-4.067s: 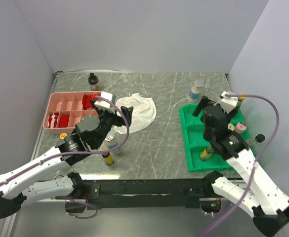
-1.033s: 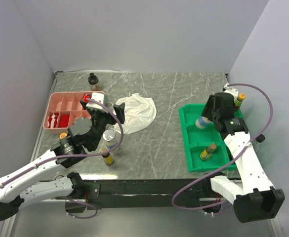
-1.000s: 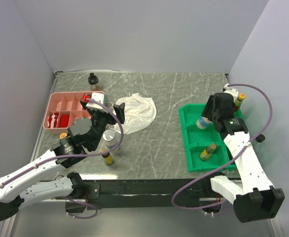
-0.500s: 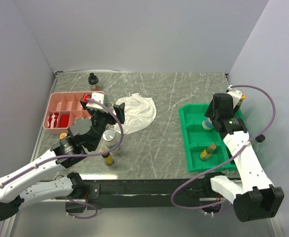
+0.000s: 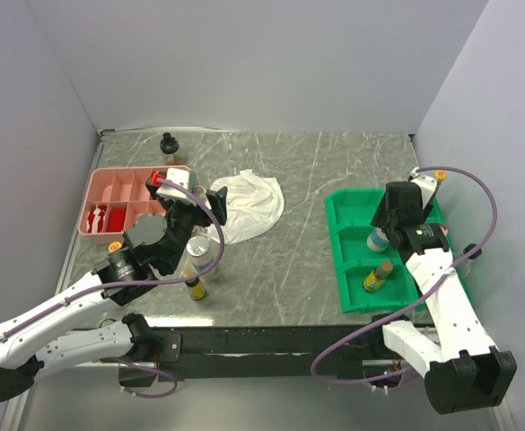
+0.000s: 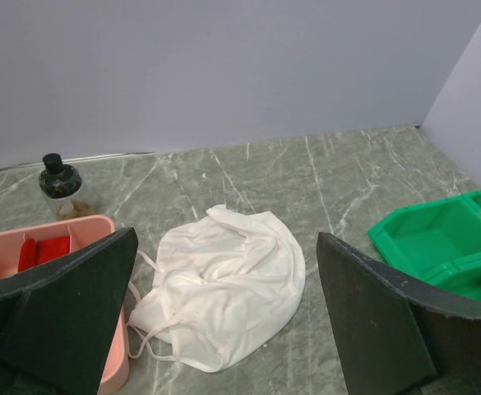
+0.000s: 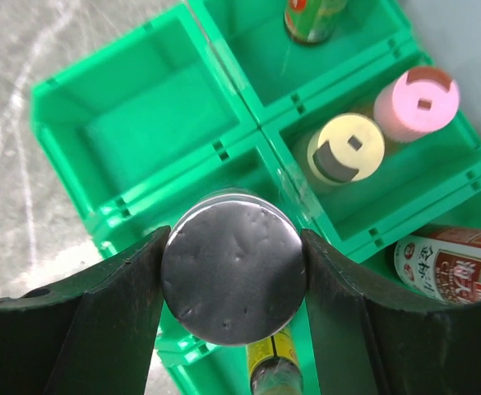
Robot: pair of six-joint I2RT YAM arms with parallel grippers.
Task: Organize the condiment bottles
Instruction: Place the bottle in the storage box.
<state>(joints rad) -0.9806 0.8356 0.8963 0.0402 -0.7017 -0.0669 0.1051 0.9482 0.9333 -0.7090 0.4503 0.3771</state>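
The right gripper [image 7: 233, 278] is closed from both sides on a clear, blue-labelled bottle with a silver cap [image 7: 233, 273], the jaws pressed against the cap's flanks. The bottle is held upright over the green plastic compartment tray [image 7: 76, 136], above the dividers where an empty compartment meets filled ones. Whether its base is already down on the tray floor cannot be made out from either view.

Round it, five bottles are seen inside the tray:
- A pink-capped bottle [image 7: 417, 100] and a yellow-capped bottle with a black flip lid [image 7: 345, 148] are side by side in one compartment.
- A green-labelled bottle [image 7: 312, 15] is in the compartment beyond.
- A red-labelled bottle [image 7: 447, 265] is in the one to the right.
- An amber, yellow-labelled bottle [image 7: 273, 362] is in the nearest row.

These are judged to be sorted, with the held bottle as the sixth.

The left gripper [image 6: 225, 243] is spread wide and holds nothing, poised above the crumpled white cloth [image 6: 224, 300].

Several bottles are left out on the grey marble table [image 6: 347, 164]:
- A dark bottle with a black cap [image 6: 59, 183] stands at the far edge, behind the pink compartment tray [image 6: 84, 224].
- A silver-lidded clear jar [image 5: 199, 250] and a dark bottle with a yellow label [image 5: 195, 287] stand just beside the left arm.
- A small orange-capped item [image 5: 114, 246] is at the table's left edge.

The task is judged a little past halfway.
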